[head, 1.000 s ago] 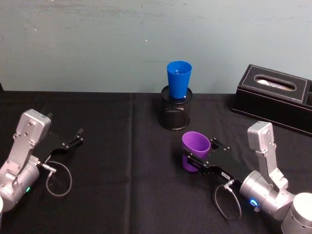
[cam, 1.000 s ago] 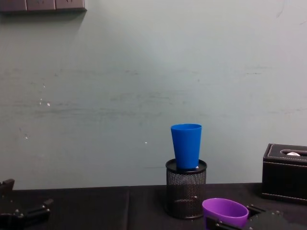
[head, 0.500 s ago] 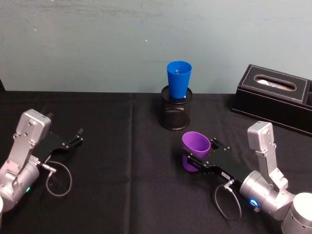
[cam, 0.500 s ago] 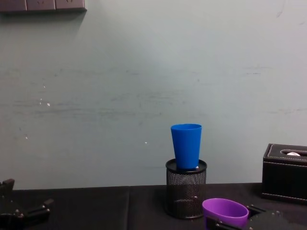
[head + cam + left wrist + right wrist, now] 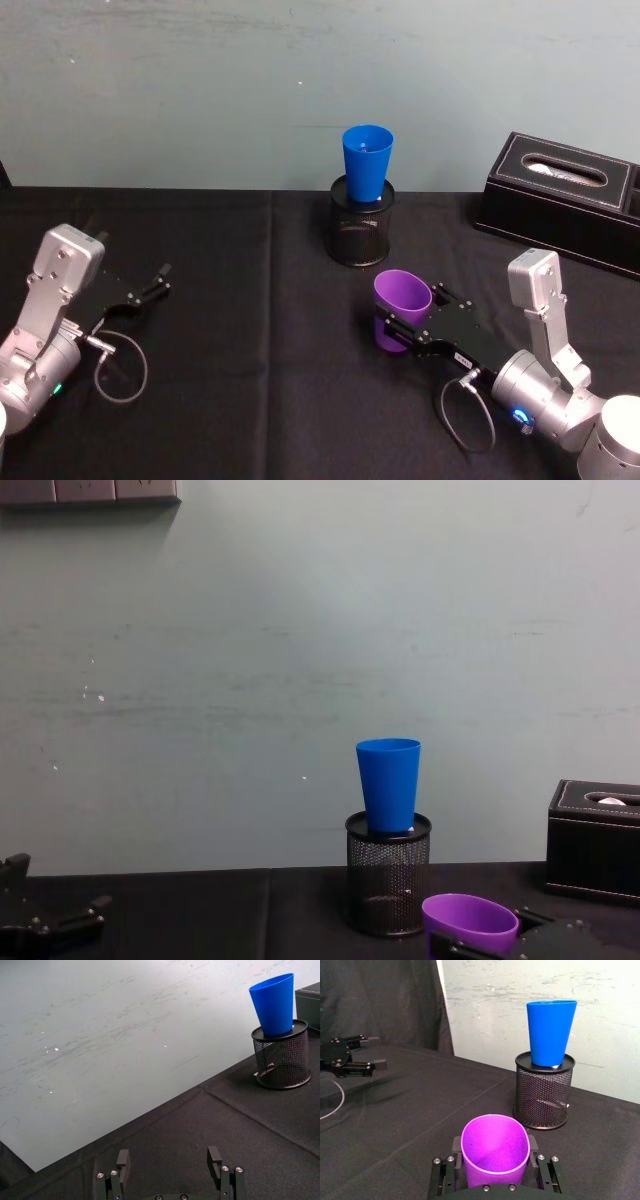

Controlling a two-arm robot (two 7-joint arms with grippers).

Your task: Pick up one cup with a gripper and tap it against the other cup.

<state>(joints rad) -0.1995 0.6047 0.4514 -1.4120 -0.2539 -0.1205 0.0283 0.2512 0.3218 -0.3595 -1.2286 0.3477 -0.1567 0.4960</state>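
Note:
The purple cup [image 5: 402,308] stands upright between the jaws of my right gripper [image 5: 410,314], which is shut on its lower wall. In the right wrist view the purple cup [image 5: 495,1154] shows close up, with the black jaws pressed on both sides. I cannot tell whether its base touches the cloth. The blue cup [image 5: 367,162] sits on the flat, closed top of a black wire-mesh pen holder [image 5: 361,236], behind the purple cup and apart from it. In the chest view the blue cup [image 5: 389,783] rises above the purple cup [image 5: 468,921]. My left gripper [image 5: 150,285] rests open at the left.
A black tissue box [image 5: 563,200] stands at the back right. A black cloth covers the table [image 5: 250,330], with open room between the two arms. A pale wall runs close behind the pen holder [image 5: 542,1092].

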